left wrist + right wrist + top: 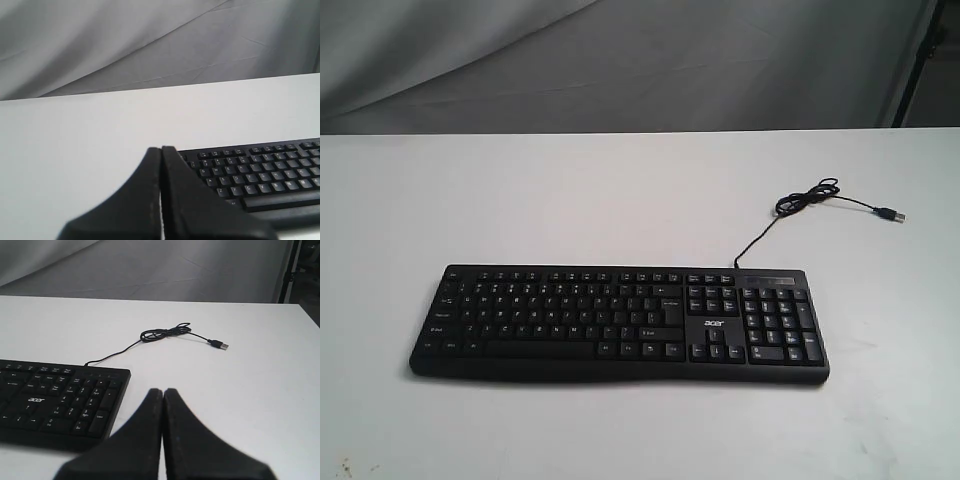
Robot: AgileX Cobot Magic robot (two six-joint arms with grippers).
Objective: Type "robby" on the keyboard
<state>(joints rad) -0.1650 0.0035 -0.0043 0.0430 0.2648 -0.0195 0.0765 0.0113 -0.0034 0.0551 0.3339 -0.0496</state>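
Observation:
The black keyboard point(620, 322) with white legends and an acer logo lies flat on the white table point(570, 200), number pad to the right. Its thin cable point(807, 198) runs back to a small coil with a loose USB plug. Neither gripper shows in the exterior view. In the left wrist view my left gripper point(161, 148) is shut and empty, held above the table just off the end of the keyboard point(260, 172) where the Q, A and Z keys are. In the right wrist view my right gripper point(163, 390) is shut and empty, beside the number-pad end of the keyboard point(60, 395).
A creased grey cloth backdrop point(620, 60) hangs behind the table. A dark stand point(925, 50) rises at the back right. The coiled cable point(165, 332) and USB plug point(219, 344) lie on the table behind the number pad.

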